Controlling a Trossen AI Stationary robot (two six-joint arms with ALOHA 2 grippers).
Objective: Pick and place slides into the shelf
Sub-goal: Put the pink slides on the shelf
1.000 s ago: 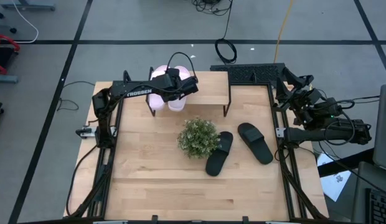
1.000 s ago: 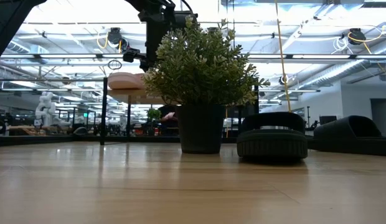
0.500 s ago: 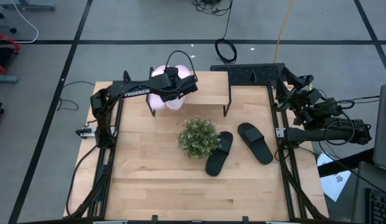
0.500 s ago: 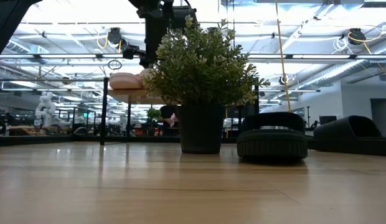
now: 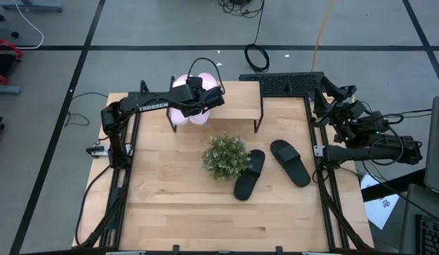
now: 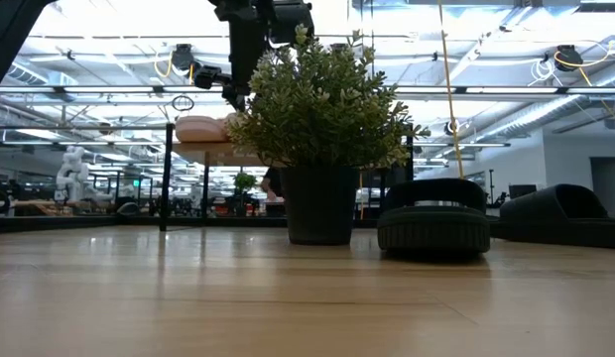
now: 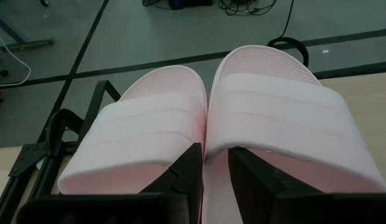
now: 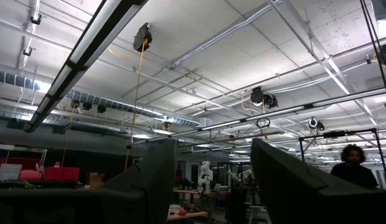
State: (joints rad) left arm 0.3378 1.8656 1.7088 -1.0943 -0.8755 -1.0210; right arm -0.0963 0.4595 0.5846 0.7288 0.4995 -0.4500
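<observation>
Two pale pink slides [image 7: 149, 118] [image 7: 280, 106] lie side by side across the left end of the shelf [image 5: 237, 100], toes past its far edge. In the low view a pink slide [image 6: 200, 129] sits on the plank top. My left gripper [image 7: 213, 152] [image 5: 202, 95] is above them, shut on the one nearer the shelf's middle. Two black slides [image 5: 249, 175] [image 5: 290, 163] lie flat on the table before the shelf. My right gripper [image 8: 205, 186] waits open at the table's right edge, pointing up at the ceiling. My left gripper pinches the inner side wall [image 7: 215, 180] of the pink slide nearer the shelf's middle, close to its strap. One finger [image 7: 188, 168] stands between the two slides and the other [image 7: 246, 174] over the footbed. The fingers come slanting down from the near side. The slide lies level on the shelf.
A small green potted plant [image 5: 225, 157] [image 6: 322, 129] stands mid-table, just left of the black slides and in front of the shelf. The shelf's right half is bare plank. Open tabletop [image 5: 170, 205] lies toward the near edge. A person [image 8: 352, 165] shows in the room beyond.
My left gripper has moved a little toward the far edge and slightly up. The pink slide it holds is in about the same place on the shelf, its toe still past the far edge beside the other pink slide.
</observation>
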